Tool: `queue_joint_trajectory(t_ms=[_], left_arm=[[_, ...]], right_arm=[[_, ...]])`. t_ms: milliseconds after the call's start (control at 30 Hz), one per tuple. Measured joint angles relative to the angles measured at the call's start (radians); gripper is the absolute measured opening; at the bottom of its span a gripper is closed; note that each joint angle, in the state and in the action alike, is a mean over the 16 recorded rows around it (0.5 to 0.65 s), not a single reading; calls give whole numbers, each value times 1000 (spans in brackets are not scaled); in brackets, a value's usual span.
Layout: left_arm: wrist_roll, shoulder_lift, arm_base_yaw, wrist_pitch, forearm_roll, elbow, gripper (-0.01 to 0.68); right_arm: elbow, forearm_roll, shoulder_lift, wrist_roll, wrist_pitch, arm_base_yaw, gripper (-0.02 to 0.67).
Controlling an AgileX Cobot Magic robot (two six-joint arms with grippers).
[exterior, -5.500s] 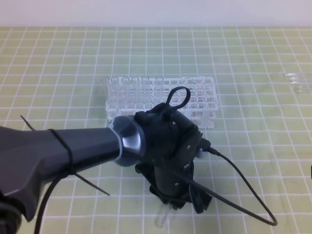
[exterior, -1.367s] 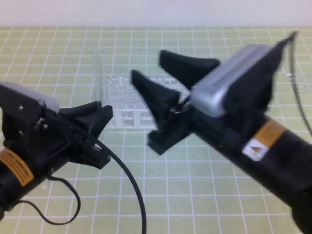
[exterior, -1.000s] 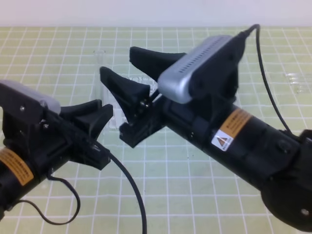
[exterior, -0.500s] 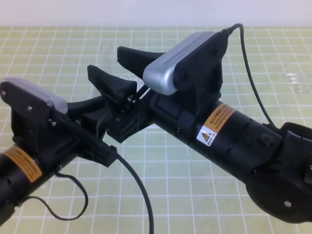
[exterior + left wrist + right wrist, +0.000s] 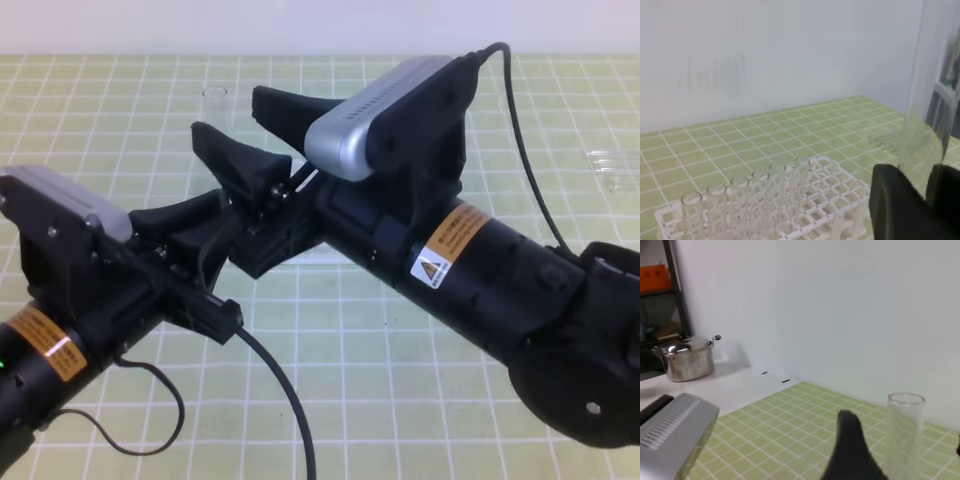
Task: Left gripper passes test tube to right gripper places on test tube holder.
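Step in hand: the handover, mid-air above the green grid mat (image 5: 420, 380).

Left gripper (image 5: 912, 197): jaws clamped on the test tube (image 5: 927, 100), low on its length. The tube stands upright; its open rim shows in the high view (image 5: 214, 93), just left of the right gripper's upper finger.

Right gripper (image 5: 250, 135): jaws spread wide, holding nothing. In the right wrist view one dark fingertip (image 5: 852, 440) stands just beside the tube (image 5: 905, 432), apparently not touching. Whether the tube sits squarely between both fingers, I cannot tell.

Test tube holder (image 5: 825, 200): on the mat beyond, a row of tubes already along its near side.

Next, by my reading: right gripper brackets the tube above the left's hold and closes; only then should the left release.
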Motion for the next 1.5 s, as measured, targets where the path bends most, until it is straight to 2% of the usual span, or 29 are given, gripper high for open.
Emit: queue_joint_trajectory(t_ms=[367, 500, 933, 1500], left_arm=[[-4, 1, 0, 0, 1, 0, 35], [-3, 1, -1, 3, 2, 0, 60], [11, 0, 0, 4, 2, 3, 41], [37, 0, 0, 9, 8, 3, 54]], right_arm=[[-49, -4, 47, 0, 25, -1, 407], [-63, -5, 66, 0, 30, -1, 407], [-70, -5, 84, 0, 26, -1, 403], [-70, -5, 85, 0, 23, -1, 312]])
